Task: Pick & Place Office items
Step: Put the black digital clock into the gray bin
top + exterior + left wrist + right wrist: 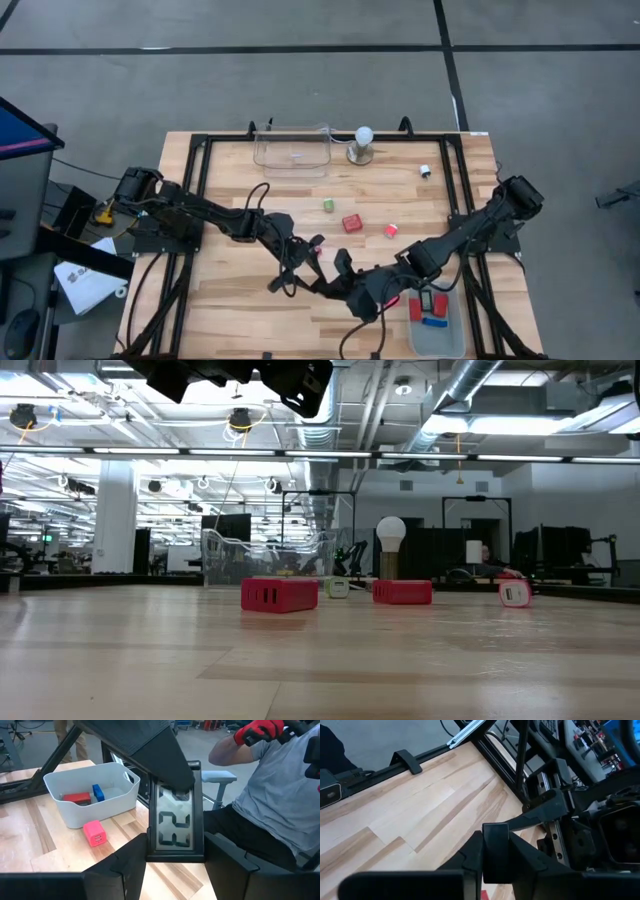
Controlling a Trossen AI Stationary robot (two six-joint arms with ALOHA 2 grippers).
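Observation:
A black piece with a grey digit display (175, 820) hangs above the table's near middle, between my two grippers. My left gripper (175, 847) (305, 268) reaches in from the table's left and is shut on its one end. My right gripper (495, 845) (340, 280) reaches in from the right and is shut on the other end. The arms hide the piece in the high view. Loose on the table lie a green block (328, 204), a red block (352, 223), a pink-red block (391, 230) and a small black-and-white piece (425, 170). My left gripper has the display piece's two side edges at its nearer end (150, 851) pinched between its two fingers. The fingers come nearly level from the table's left, along the piece. The piece is lifted clear of the table, display toward the wrist camera. My right gripper pinches the black piece's end (495, 837) between its two fingers. It comes slanting down from the table's right. Its dark finger (150, 750) covers the piece's far end in the left wrist view. The piece is clear of the table.
A pale bin (437, 335) at the near right holds a red and a blue piece, with a pink block (95, 832) beside it. A clear container (292, 150) and a white ball on a metal base (363, 145) stand at the far edge. A person in grey (280, 795) sits beyond the table.

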